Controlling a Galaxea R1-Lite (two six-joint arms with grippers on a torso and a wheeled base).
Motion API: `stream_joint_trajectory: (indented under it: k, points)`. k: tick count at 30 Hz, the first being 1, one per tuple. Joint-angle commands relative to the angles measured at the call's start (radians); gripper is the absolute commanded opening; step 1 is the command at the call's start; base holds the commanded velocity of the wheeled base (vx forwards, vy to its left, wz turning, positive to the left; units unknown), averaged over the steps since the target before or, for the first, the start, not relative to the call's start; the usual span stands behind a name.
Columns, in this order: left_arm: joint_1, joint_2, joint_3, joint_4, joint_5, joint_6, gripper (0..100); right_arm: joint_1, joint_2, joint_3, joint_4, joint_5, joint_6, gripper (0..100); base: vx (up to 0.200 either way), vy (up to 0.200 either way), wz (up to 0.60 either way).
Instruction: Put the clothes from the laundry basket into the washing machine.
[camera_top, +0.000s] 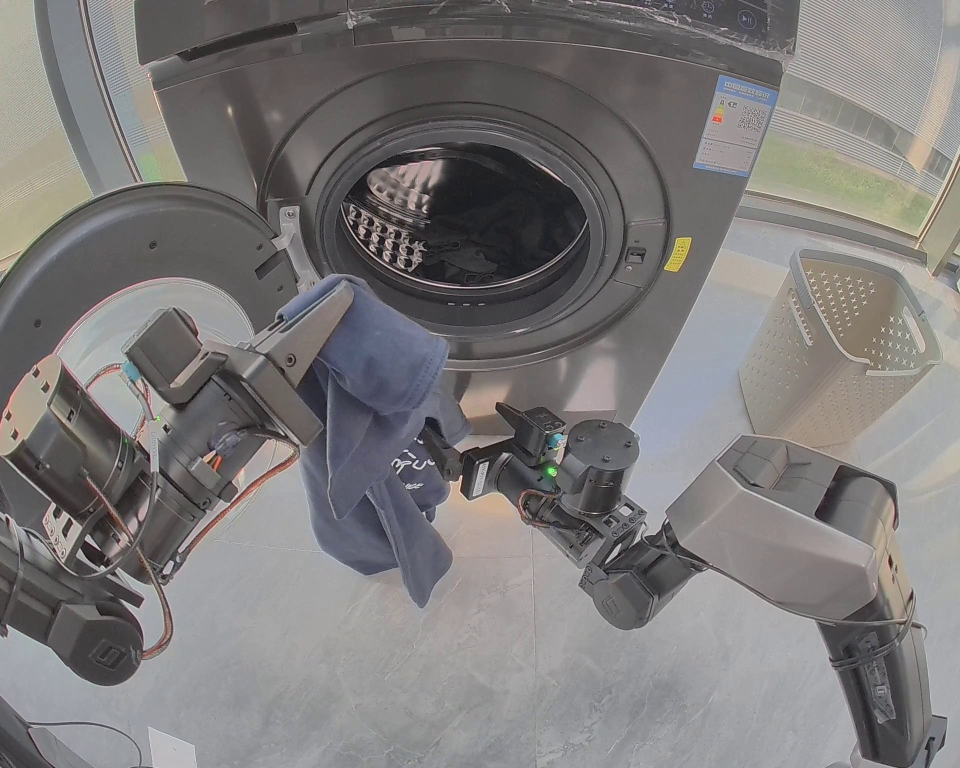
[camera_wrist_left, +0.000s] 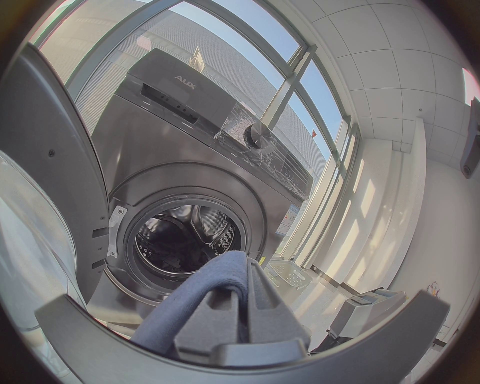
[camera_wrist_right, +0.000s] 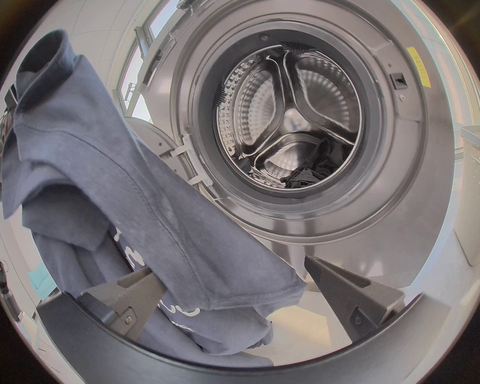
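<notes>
**Jaws: left pinched on the blue garment (camera_top: 375, 400), right spread wide**

The left gripper (camera_top: 335, 300) has its jaws closed tight on a fold of the blue garment, holding it up at the top. In the left wrist view the cloth (camera_wrist_left: 200, 295) runs over and between the left gripper's (camera_wrist_left: 247, 265) closed fingers. The rest of the garment hangs down toward the tiled floor (camera_top: 420, 680), clear of it.

The right gripper (camera_top: 435, 450) sits lower, just beside the hanging cloth, with its jaws wide apart. In the right wrist view the garment (camera_wrist_right: 125, 190) drapes across the gap of the right gripper (camera_wrist_right: 232, 280) and covers part of one finger (camera_wrist_right: 135, 295). The other finger (camera_wrist_right: 350, 290) stands bare. The jaws do not close on anything.

Behind the garment stands the washing machine (camera_top: 620, 130). Its round door (camera_top: 130, 240) is swung open on the robot's left. The garment hangs in front of the drum opening (camera_top: 465, 215), below its rim and outside it. Dark clothes (camera_wrist_right: 310, 172) lie at the bottom of the drum.

Farther off on the right, the laundry basket (camera_top: 840, 350) stands on the floor near the machine's corner, well apart from both grippers.
</notes>
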Motion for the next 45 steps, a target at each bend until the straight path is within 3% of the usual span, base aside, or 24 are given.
stream_joint_trajectory:
  k: [1,12,27,32,40,45]
  points:
    - [-0.003,-0.005,0.004,-0.001,0.000,0.000,0,-0.018,0.031,-0.008,-0.001,0.000,0.000,100,0.000,0.000,0.00]
    - [-0.004,-0.005,0.003,-0.001,0.000,0.000,0,-0.030,0.074,-0.062,0.010,-0.005,-0.027,100,0.000,0.000,0.00]
    - [-0.004,-0.010,0.006,-0.001,0.000,0.000,0,0.027,0.147,-0.194,0.033,0.006,-0.032,100,0.000,0.000,0.00]
    - [0.002,-0.002,0.006,-0.001,0.001,0.000,0,0.056,0.147,-0.171,0.017,0.023,-0.032,100,0.000,0.000,0.00]
    - [0.010,-0.002,-0.002,-0.001,0.001,-0.001,0,0.081,0.120,-0.024,-0.038,0.026,-0.032,100,0.000,0.000,0.00]
    - [0.011,-0.002,-0.001,-0.001,0.001,-0.001,0,0.088,0.089,0.012,-0.044,0.032,-0.032,100,0.000,0.000,0.00]
